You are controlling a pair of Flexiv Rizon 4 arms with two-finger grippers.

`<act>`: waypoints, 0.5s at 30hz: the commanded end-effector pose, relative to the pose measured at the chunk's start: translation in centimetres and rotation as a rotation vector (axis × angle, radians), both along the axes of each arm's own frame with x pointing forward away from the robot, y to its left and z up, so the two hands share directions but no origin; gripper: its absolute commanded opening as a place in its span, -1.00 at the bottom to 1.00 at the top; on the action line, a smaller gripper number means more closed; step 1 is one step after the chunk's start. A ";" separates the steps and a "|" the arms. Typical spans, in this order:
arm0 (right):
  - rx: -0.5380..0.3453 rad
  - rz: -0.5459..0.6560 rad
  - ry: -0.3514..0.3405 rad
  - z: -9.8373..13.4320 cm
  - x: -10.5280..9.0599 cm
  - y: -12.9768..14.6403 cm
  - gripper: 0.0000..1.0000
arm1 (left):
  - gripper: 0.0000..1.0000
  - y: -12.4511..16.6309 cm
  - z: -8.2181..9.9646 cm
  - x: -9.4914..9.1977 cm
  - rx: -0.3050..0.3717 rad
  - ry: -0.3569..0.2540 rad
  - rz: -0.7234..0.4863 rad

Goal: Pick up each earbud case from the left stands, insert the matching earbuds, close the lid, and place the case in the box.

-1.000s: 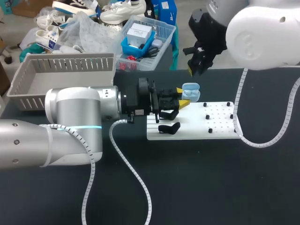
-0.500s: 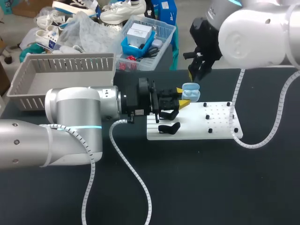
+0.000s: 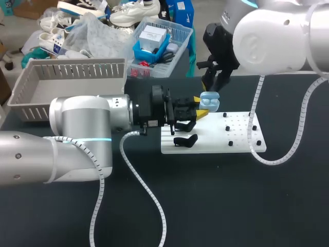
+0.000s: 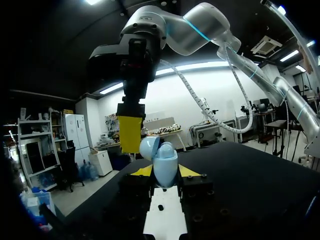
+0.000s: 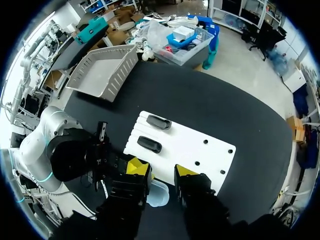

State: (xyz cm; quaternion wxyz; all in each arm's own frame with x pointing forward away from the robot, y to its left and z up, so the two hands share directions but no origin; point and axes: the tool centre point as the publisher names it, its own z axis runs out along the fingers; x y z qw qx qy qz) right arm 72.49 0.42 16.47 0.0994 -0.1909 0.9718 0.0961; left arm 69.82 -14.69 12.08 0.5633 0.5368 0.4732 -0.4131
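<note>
Right gripper point(image 5: 161, 171) has slid in by the middle of the white board's back edge and now hangs right above the earbud case point(image 3: 210, 103). Left gripper point(image 4: 165, 172) hasn't budged: it's clamped on the case's lower half from both sides and holds it upright over that same edge of the board, with the lid point(image 4: 149, 148) tipped open. The right gripper's fingers stand apart, with nothing visible between them. The case lies straight below the right gripper, long axis vertical, open end facing up at it. By my read, the right arm is the one to come down.
</note>
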 end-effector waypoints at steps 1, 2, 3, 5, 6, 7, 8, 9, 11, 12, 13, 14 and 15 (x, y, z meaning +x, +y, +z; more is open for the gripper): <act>-0.004 -0.003 -0.006 0.1 -0.5 -0.1 -0.40 | -1.00 0.0 0.0 0.0 -0.001 -0.001 0.002; -0.005 -0.004 -0.006 0.1 -0.6 -0.1 -0.39 | -1.00 0.0 0.0 0.0 -0.001 -0.001 0.002; -0.005 -0.005 -0.006 0.1 -0.7 -0.1 -0.39 | -1.00 0.0 0.0 0.0 -0.001 -0.001 0.002; -0.005 -0.006 -0.007 0.1 -0.9 -0.2 -0.40 | -1.00 0.0 0.0 0.0 -0.001 -0.001 0.002; -0.006 -0.005 -0.008 0.2 -1.0 -0.2 -0.40 | -1.00 0.0 0.0 0.0 -0.001 -0.001 0.002; -0.007 -0.006 -0.009 0.2 -1.1 -0.2 -0.40 | -1.00 0.0 0.0 0.0 -0.001 -0.001 0.002; -0.009 -0.007 -0.010 0.2 -1.1 -0.2 -0.39 | -1.00 0.0 0.0 0.0 -0.001 -0.001 0.002; -0.010 -0.009 -0.011 0.2 -1.2 -0.3 -0.39 | -1.00 0.0 0.0 0.0 -0.001 -0.001 0.002; -0.009 -0.013 -0.012 0.3 -1.2 -0.4 -0.39 | -1.00 0.0 0.0 0.0 -0.001 -0.001 0.002; -0.008 -0.015 -0.013 0.3 -1.3 -0.4 -0.39 | -1.00 0.0 0.0 0.0 -0.001 -0.001 0.002; -0.008 -0.015 -0.014 0.3 -1.4 -0.4 -0.39 | -1.00 0.0 0.0 0.0 -0.001 -0.001 0.002; -0.007 -0.016 -0.015 0.3 -1.4 -0.5 -0.38 | -1.00 0.0 0.0 0.0 -0.001 -0.001 0.002; -0.007 -0.016 -0.016 0.3 -1.5 -0.5 -0.38 | -1.00 0.0 0.0 0.0 -0.001 -0.001 0.002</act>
